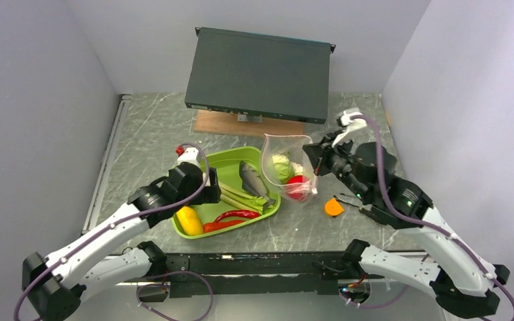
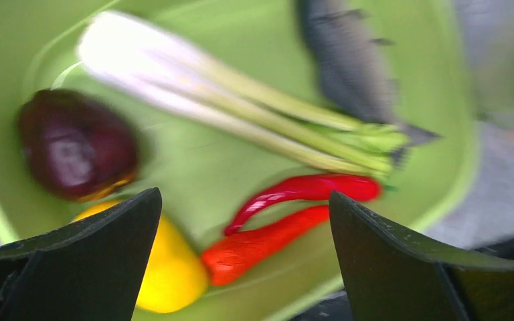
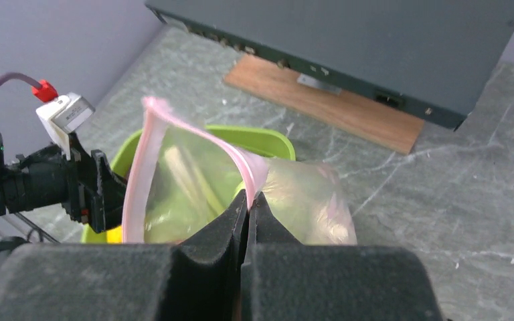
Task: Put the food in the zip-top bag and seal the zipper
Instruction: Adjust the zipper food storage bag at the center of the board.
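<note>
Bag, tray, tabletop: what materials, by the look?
Zip-top bag: thin clear plastic film, creased, with a pink zipper strip. Tray: lime-green moulded plastic, smooth, slightly glossy. Table: grey with pale veins, probably stone or stone-look laminate; cannot tell which.

One chilli, one carrot, one fish (image 2: 351,63), one bag (image 3: 181,180)

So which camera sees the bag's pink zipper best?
The right wrist view: the zipper looms close, pinched in the right gripper. Top external shows it tiny and faint; left wrist misses it.
</note>
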Controlling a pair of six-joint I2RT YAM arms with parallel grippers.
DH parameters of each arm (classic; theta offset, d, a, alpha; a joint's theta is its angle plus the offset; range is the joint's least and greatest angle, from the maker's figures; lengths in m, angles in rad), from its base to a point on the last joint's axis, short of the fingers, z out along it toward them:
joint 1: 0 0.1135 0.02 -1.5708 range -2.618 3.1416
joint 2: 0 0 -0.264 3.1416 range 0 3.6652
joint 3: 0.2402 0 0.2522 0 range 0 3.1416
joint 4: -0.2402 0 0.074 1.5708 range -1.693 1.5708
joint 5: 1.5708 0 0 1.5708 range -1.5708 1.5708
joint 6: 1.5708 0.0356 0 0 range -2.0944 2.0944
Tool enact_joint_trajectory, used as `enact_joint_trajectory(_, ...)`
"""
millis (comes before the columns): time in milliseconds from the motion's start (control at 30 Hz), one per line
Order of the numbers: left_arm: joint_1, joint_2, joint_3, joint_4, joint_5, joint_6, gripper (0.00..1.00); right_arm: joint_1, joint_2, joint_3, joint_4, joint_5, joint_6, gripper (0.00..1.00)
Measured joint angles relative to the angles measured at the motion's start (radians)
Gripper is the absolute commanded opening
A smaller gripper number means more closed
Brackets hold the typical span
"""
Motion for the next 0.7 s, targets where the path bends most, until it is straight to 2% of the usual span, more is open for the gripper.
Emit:
enact_joint_trajectory(133,0.000,-0.101,0.003,0.107,0.187,-0.003,1.00,0.000,-0.066,-0.033,0.063,-0.012,0.000,0.00)
enact_joint_trajectory(233,0.000,-0.109,0.006,0.228,0.363,-0.031,1.00,0.000,-0.049,-0.075,0.093,-0.032,0.004,0.00)
enact_joint_trajectory(367,-0.029,-0.056,-0.021,0.494,0.577,-0.123,1.00,0.000,0.036,-0.139,0.098,-0.069,0.013,0.00)
enact_joint_trajectory(500,-0.119,0.070,0.021,0.610,0.650,-0.160,0.99,0.000,0.052,-0.172,0.088,-0.082,0.017,0.00)
enact_joint_trajectory(600,-0.179,0.157,0.091,0.645,0.651,-0.164,0.90,0.000,-0.002,-0.172,0.089,-0.081,0.019,0.00)
enact_joint_trajectory(700,-0.194,0.237,0.189,0.648,0.642,-0.163,0.69,0.000,-0.058,-0.172,0.083,-0.072,0.020,0.00)
